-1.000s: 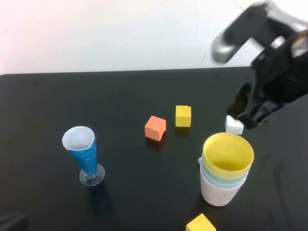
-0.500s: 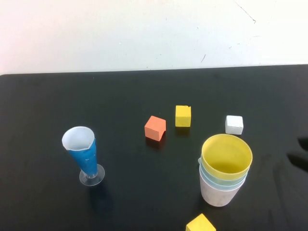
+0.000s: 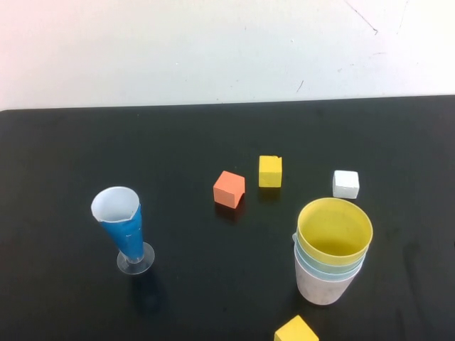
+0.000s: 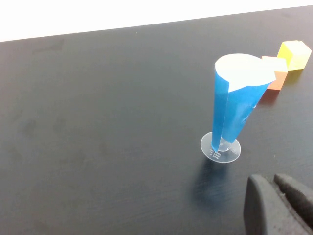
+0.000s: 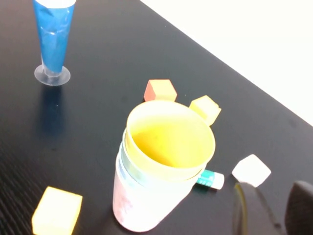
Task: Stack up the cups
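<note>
The cups (image 3: 333,250) stand nested in one upright stack at the front right of the black table (image 3: 178,135): yellow inside on top, a light blue rim under it, a pale pinkish cup outermost. The stack (image 5: 161,164) also fills the right wrist view. My right gripper (image 5: 274,196) hovers off to the side of the stack near a white cube, its fingers apart with nothing between them. My left gripper (image 4: 271,182) is shut and empty, well above the table near the paper cone. Neither arm shows in the high view.
A blue-and-white paper cone (image 3: 122,227) on a clear base stands front left. An orange cube (image 3: 229,189), a yellow cube (image 3: 270,171) and a white cube (image 3: 346,184) lie behind the stack. Another yellow cube (image 3: 296,329) lies in front. A small green-and-white stick (image 5: 210,178) lies beside the stack.
My right arm has pulled back to the right and left the high view; its fingers have drawn closer together. The cup stack and the cubes stay where they were.
</note>
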Controlling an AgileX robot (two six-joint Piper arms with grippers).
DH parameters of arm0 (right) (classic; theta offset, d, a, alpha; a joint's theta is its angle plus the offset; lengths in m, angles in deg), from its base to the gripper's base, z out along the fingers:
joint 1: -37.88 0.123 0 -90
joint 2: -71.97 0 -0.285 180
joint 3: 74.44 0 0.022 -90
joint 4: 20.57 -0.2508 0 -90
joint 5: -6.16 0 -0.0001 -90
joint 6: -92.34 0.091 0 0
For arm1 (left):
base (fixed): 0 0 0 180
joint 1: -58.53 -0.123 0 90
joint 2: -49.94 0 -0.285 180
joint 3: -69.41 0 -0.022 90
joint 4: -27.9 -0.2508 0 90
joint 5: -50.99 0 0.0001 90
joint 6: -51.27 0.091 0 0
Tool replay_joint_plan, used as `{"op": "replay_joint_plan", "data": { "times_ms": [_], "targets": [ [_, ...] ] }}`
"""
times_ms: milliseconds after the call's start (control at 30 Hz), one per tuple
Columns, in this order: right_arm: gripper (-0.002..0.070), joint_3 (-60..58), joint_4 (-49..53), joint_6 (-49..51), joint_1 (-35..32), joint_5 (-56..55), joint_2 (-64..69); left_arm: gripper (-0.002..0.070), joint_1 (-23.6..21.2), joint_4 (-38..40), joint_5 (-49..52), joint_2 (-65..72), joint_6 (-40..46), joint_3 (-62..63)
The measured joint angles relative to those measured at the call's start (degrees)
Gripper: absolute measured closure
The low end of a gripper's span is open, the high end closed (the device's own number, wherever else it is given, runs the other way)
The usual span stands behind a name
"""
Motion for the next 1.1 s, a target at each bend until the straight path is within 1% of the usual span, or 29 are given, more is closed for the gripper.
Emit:
{"op": "replay_joint_plan", "data": {
  "times_ms": [67,167,267,733,1100],
  "targets": [
    [0.0541,0.00,0.00,0.00,0.00,-0.29,0.00,0.0676,0.00,0.00,0.00,0.00,0.14,0.00],
    [0.0632,-0.14,0.00,0.00,0.00,-0.81,0.00,0.0676,0.00,0.00,0.00,0.00,0.14,0.00],
    [0.0664,-0.14,0.00,0.00,0.00,-0.81,0.00,0.0676,0.00,0.00,0.00,0.00,0.14,0.00],
    [0.0678,-0.26,1.30,0.91,-0.11,8.41,-0.26,0.0676,0.00,0.00,0.00,0.00,0.14,0.00],
    [0.0678,-1.54,2.43,2.57,-0.20,8.52,-4.25,0.0676,0.00,0.18,0.00,0.00,0.27,0.00]
  ]
}}
